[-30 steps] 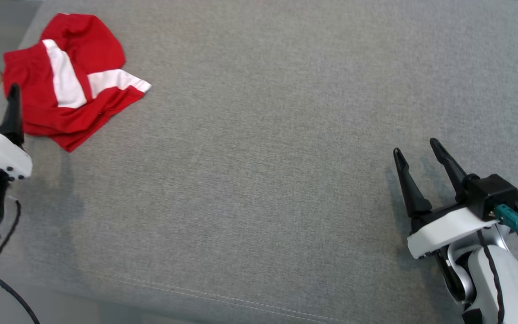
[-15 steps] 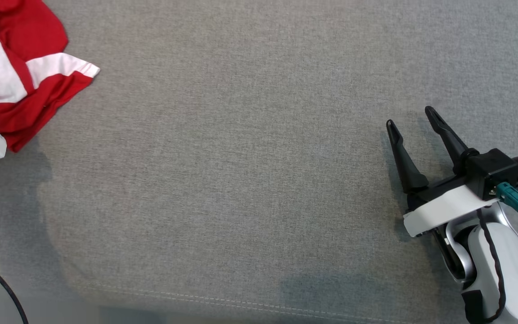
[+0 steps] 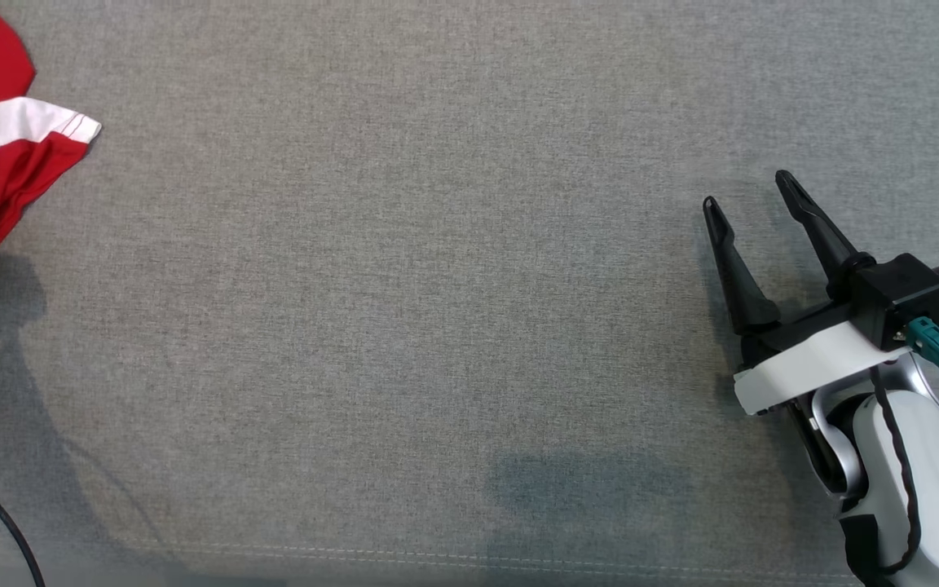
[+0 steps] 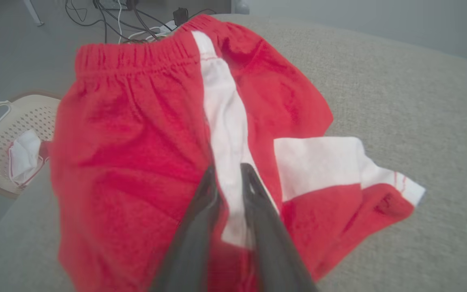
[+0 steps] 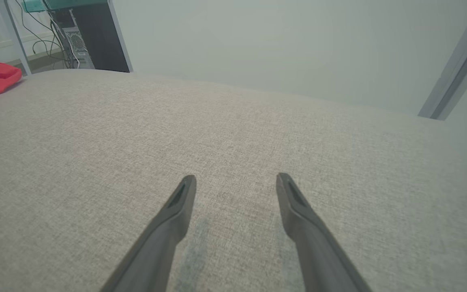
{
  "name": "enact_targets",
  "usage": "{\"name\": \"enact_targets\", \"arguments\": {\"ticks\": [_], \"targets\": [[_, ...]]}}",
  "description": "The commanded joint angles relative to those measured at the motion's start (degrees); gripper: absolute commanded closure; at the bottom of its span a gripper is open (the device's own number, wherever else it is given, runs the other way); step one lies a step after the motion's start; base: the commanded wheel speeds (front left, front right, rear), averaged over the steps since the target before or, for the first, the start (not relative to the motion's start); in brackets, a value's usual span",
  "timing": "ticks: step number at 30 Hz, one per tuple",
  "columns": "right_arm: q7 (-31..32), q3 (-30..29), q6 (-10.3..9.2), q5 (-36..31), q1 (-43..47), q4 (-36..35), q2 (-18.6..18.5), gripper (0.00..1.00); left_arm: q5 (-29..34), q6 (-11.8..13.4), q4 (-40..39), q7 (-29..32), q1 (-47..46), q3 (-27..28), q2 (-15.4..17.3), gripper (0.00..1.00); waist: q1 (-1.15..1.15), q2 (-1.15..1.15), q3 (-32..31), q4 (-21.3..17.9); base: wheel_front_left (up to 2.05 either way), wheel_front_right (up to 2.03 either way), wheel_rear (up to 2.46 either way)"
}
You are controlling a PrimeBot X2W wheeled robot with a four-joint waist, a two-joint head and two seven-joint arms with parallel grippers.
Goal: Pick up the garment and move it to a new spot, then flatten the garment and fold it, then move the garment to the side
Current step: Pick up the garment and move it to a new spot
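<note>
red shorts [image 4: 136, 142]: pickup step. left gripper [image 4: 230, 170] nearly closed over them, grasp unclear; right gripper [image 3: 747, 189] open. next: confirm pinch, lift.

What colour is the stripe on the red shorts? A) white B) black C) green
A: in the left wrist view the red shorts lying on the grey cushion have a wide white stripe running down them.

Bright, even light; soft shadows pool near on the grey woven fabric surface [image 3: 437, 244]; red-and-white garment [image 4: 136, 142] slightly blurred.
</note>
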Motion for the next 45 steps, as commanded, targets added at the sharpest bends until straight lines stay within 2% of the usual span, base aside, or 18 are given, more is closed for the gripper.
{"name": "enact_targets", "arguments": {"ticks": [1,5,10,14,18,25,30,40,45], "targets": [[-0.4,0.7,-0.01,-0.1,0.4,-1.1,0.5,0.0,0.6,0.6,-0.3,-1.9,-2.0,0.9,4.2,1.0,0.0,0.0,-0.6,-0.4,0.0,0.0,0.0],[-1.1,0.0,-0.01,0.1,0.9,-0.1,1.0,0.0,2.2,0.6,-1.3,-6.5,-2.8,-0.1,4.5,1.0,0.0,0.0,-2.5,-0.4,0.0,0.0,0.0],[-1.9,-0.5,-0.01,0.4,1.6,1.2,1.3,0.0,4.2,0.0,-4.8,-8.7,-3.6,-1.6,4.3,1.0,0.0,0.0,-4.7,0.1,0.0,0.0,0.0],[-2.8,-0.6,-0.01,1.3,2.2,3.2,1.6,0.0,6.2,-0.4,-10.7,-9.3,-3.7,-2.4,3.6,1.0,0.0,0.0,-7.3,0.4,0.0,0.0,0.0],[-3.8,-0.7,-0.01,2.0,3.0,5.0,2.0,0.0,9.1,-0.5,-20.5,-9.3,-1.4,-2.1,2.3,1.0,0.0,0.0,-10.0,0.0,0.0,0.0,0.0],[-5.1,-1.6,-0.01,3.2,5.0,7.5,2.2,0.0,13.3,-0.9,-32.2,-9.3,6.0,-4.3,-2.7,1.0,0.0,0.0,-14.2,-1.5,0.0,0.0,0.0],[-5.6,-2.2,-0.01,3.6,6.2,8.3,2.3,0.0,14.6,-1.1,-36.8,-9.3,11.1,-6.8,-8.0,1.0,0.0,0.0,-16.1,-3.1,0.0,0.0,0.0],[-6.0,-3.0,-0.01,4.0,7.1,9.2,2.5,0.0,16.7,-1.3,-37.1,-9.3,14.1,-17.5,-18.8,1.0,0.0,0.0,-17.3,-6.8,0.0,0.0,0.0],[-6.1,-2.7,-0.01,4.1,6.9,9.6,2.7,0.0,16.5,-1.3,-36.1,-9.3,12.3,-24.1,-21.8,1.0,0.0,0.0,-16.8,-9.1,0.0,0.0,0.0]]}}
